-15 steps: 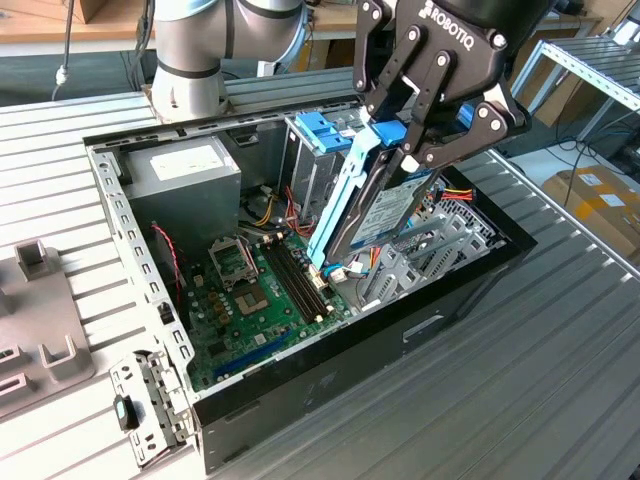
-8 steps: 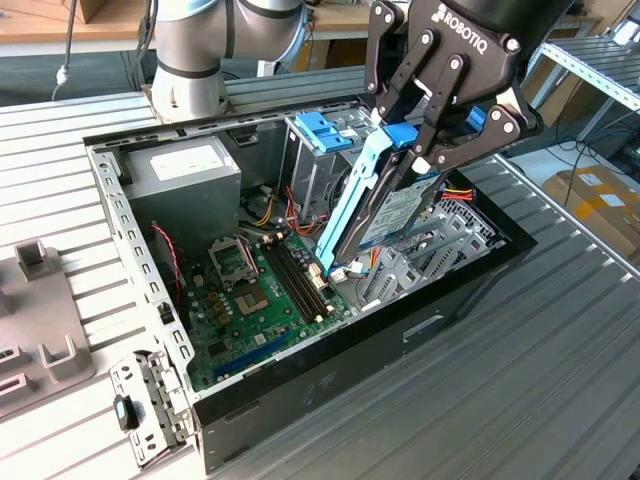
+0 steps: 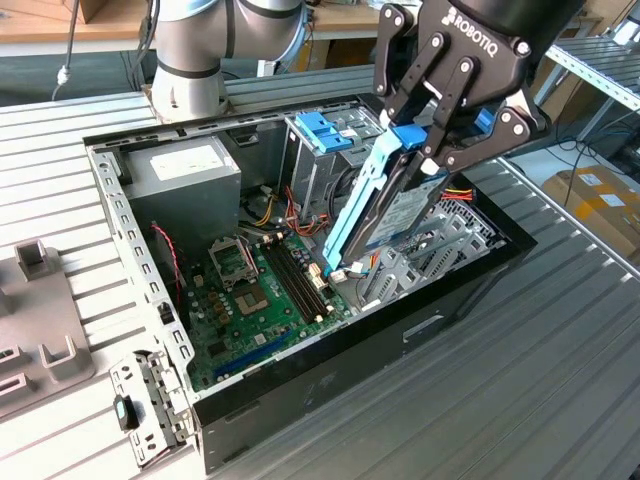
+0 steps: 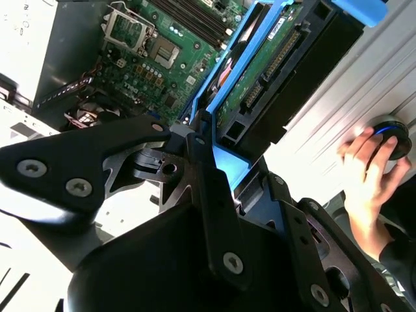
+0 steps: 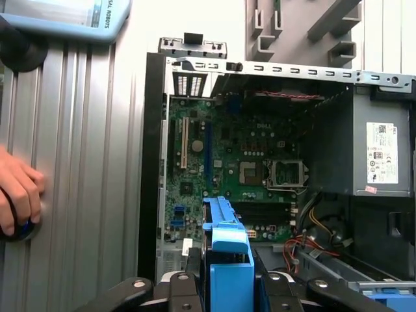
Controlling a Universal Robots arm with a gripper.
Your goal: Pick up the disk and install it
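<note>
Broadly, a ribbed grey metal table (image 3: 560, 330) carried an open black computer case (image 3: 400, 330) lying on its side, with a green motherboard (image 3: 265, 295) on its floor and a grey power supply (image 3: 185, 170) in the far corner. The arm (image 3: 195, 50) stood on the table behind the case, its grey joints bunched at the top of the exterior view. Its wrist reached in from the exterior view's right, so the black gripper (image 3: 425, 150) pointed almost straight down over the case's open side. The gripper's fingers were clamped on the blue end tab of the disk (image 3: 395, 210), pinching it from both sides. Both wrist views showed the gripper (image 4: 208, 146) (image 5: 227, 276) closed on that blue end. The disk hung steeply tilted, almost on edge, with the tab end up and the other end low inside the case beside the grey metal bays. Whether that low end touched anything could not be told. It looked like a flat dark slab with a pale label on one face and a bright blue carrier running along its edges. In the second wrist view the disk (image 4: 260, 71) showed its green circuit side and a dark connector. A light-blue bracket (image 3: 325, 130) sat on the tall grey cage just beside it. A person's hand (image 4: 367, 162) rested on a round dark knob (image 4: 392, 133) on the table, well apart from the case.
</note>
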